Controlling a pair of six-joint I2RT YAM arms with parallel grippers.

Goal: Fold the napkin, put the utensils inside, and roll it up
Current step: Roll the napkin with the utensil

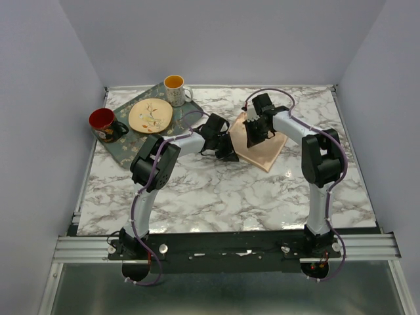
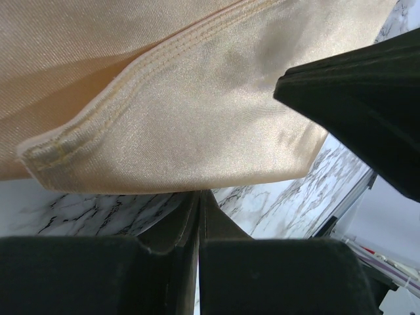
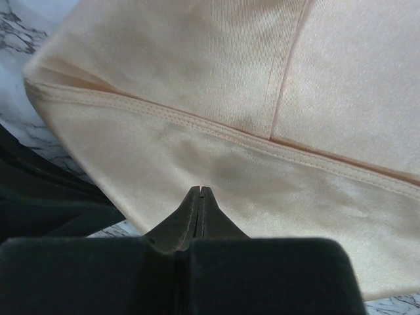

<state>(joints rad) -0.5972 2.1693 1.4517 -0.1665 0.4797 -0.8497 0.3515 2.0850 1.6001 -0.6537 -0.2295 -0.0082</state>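
Black fingers of my right gripper (image 3: 200,191) fill the bottom of its wrist view, pressed flat together, tips over the napkin (image 3: 262,98) just below a stitched hem. My left gripper (image 2: 199,195) looks closed to a thin slit, its tips meeting the cloth's lower edge; whether fabric is caught between them I cannot tell. From above, the napkin lies folded in layers on the marble table (image 1: 216,190), right of centre, with the left gripper at its left edge and the right gripper over it. Far left, a floral plate (image 1: 150,115), red mug (image 1: 103,121) and white mug (image 1: 174,88) sit on a dark mat (image 1: 123,149).
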